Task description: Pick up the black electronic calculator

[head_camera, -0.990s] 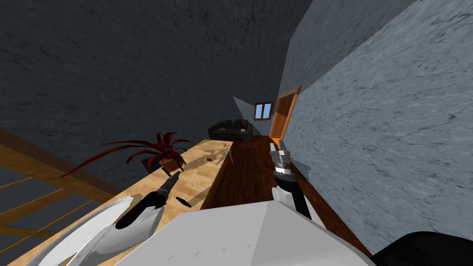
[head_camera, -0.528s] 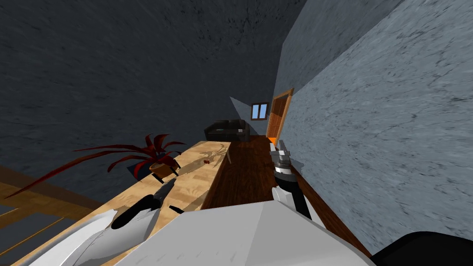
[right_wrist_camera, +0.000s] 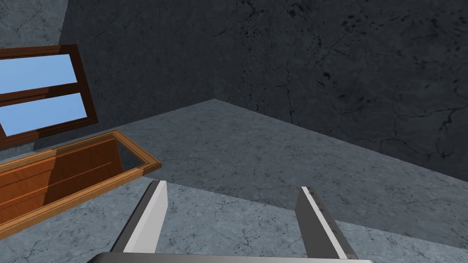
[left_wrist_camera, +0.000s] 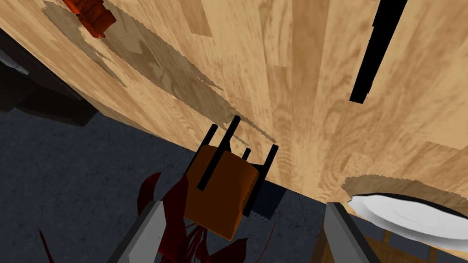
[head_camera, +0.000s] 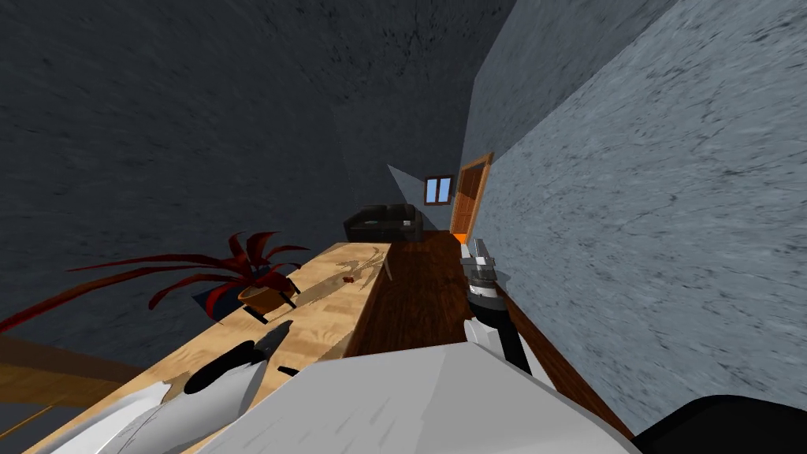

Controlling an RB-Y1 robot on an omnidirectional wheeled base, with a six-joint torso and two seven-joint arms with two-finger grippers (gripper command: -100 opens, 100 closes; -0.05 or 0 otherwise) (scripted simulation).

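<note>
black calculator (left_wrist_camera: 377, 50) on wooden table (left_wrist_camera: 297, 91), ahead of spread left gripper (left_wrist_camera: 244, 207)

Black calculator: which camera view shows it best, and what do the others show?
Left wrist view: the black calculator shows as a thin strip on the wooden table beyond the open left gripper. Head view gives a small dark sliver. Right wrist view faces away.
</note>
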